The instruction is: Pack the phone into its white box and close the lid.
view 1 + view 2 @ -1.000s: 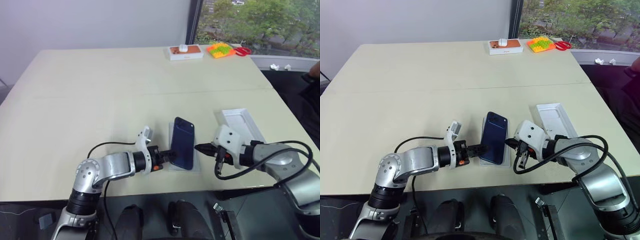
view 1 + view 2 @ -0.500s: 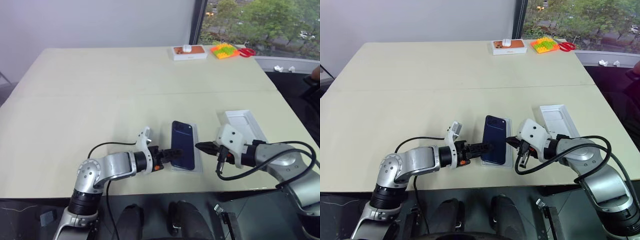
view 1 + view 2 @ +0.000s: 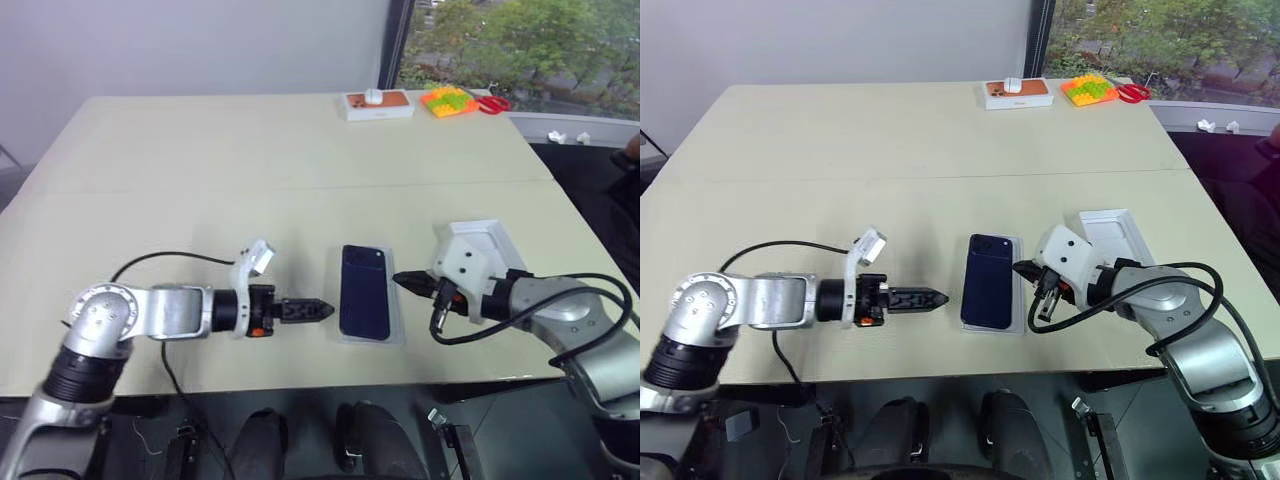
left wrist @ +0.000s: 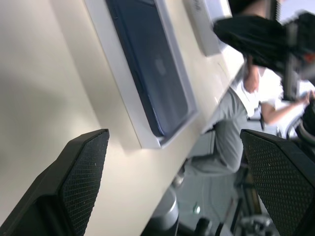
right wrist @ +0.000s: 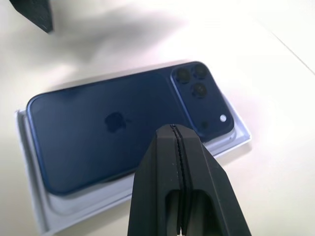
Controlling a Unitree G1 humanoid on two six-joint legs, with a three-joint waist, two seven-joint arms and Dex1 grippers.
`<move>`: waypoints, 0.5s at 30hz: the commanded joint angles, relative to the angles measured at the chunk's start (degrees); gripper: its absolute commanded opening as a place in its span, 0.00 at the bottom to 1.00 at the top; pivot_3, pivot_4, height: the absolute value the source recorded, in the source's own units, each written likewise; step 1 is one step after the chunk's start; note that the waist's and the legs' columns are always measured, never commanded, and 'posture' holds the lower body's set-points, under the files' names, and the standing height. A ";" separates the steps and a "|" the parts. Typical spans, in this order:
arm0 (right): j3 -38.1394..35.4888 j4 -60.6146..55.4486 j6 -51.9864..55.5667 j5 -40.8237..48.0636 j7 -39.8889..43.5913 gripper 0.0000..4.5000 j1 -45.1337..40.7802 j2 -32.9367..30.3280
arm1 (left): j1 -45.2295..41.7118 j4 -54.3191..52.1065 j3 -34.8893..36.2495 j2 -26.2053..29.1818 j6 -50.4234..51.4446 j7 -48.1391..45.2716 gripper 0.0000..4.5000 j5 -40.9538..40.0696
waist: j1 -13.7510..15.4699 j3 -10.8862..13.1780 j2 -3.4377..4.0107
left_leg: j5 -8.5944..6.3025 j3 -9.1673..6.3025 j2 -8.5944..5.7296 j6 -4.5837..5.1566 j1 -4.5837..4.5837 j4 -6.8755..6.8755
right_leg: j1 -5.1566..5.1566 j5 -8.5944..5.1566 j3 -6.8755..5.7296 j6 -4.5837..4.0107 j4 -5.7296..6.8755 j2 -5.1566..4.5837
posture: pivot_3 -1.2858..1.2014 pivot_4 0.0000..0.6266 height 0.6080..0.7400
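The right tool (image 3: 1023,270) was pinched fully closed on nothing, its tip hovering just beside the phone's (image 3: 988,281) right long edge, near the camera end. The left tool (image 3: 935,297) stood off the phone's other long edge, apart from it, with its fingers spread wide and empty; from its wrist camera the two black pads (image 4: 81,169) framed the tray without touching it.

The phone lay glossy back up, its left long edge still up on the rim of the white box (image 5: 37,204), which sat on the desk (image 3: 890,170) near its front edge. Its long axis ran away from the robot, camera block at the far end.

The lid (image 3: 1110,234) lay on the desk to the phone's right, just behind the right arm, with its long axis roughly parallel to the phone's. The right tool looked clearly nearer to it than the left, so fetching the lid and bringing it leftward over the box seemed the right arm's job. The packing was not yet done; nor was the closing.
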 commanded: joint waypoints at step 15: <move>14.10 -1.34 10.31 -4.11 -9.46 0.00 -12.42 8.22 | -3.82 2.62 -10.18 11.71 -34.99 -58.45 0.99 69.77 | -0.57 0.04 0.05 | -0.19 0.13 0.08 0.32 -0.17 -0.14 | -0.10 -0.01 0.02 0.04 -0.42 0.01 | 0.52 0.24 1.00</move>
